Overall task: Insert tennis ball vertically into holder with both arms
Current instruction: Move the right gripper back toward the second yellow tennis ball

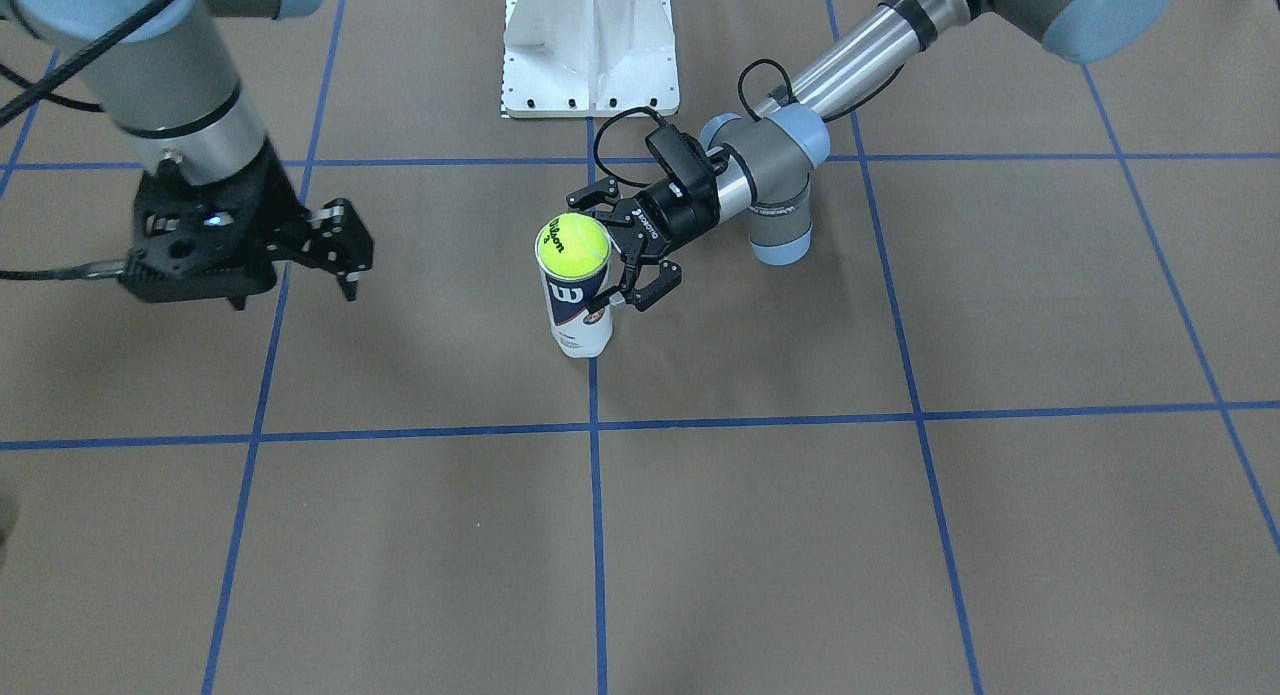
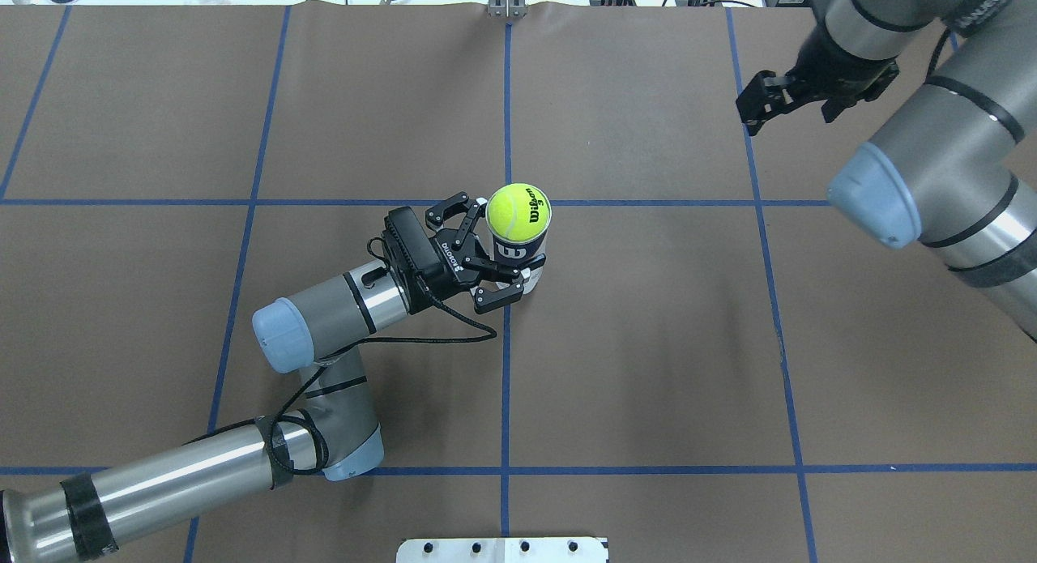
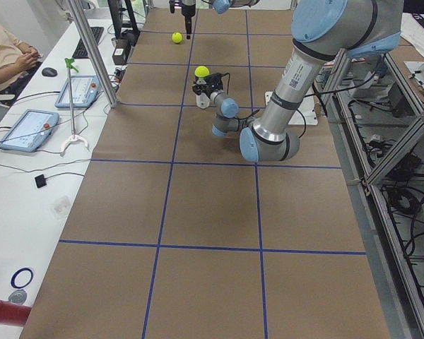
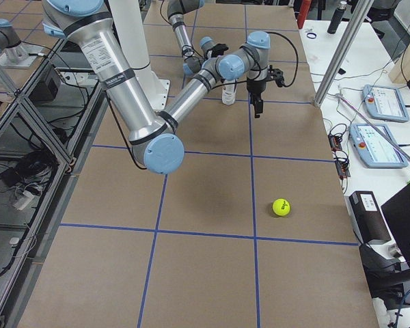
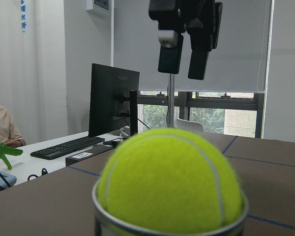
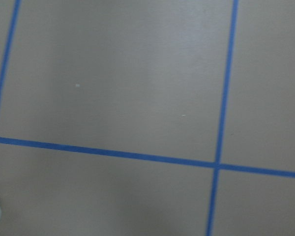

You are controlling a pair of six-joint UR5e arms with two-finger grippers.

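The left fingers [image 2: 496, 296] are spread wide and straddle the can [image 1: 578, 315] from the side, below its rim. The near pad lies on the can's wall; the far one is hidden behind the ball [image 2: 518, 212]. The left wrist lies low and level over the desk [image 2: 648, 344].

The right fingers [image 5: 169, 59] are released, with a wide gap between them and nothing in it. They hang high, well apart from the can, off to the robot's right and farther from its base.

The can stands upright on the desk, just beside the crossing of two blue tape lines [image 2: 506, 368]. Its wall is clear, with a navy and white label that bears a white W. The ball sits in the can's mouth: its lower part is inside the rim and most of it bulges above. It is fuzzy yellow-green, and the black Wilson lettering and a 3 face up.

A second ball [image 4: 281, 207] lies on the desk, well apart, toward the robot's right end.
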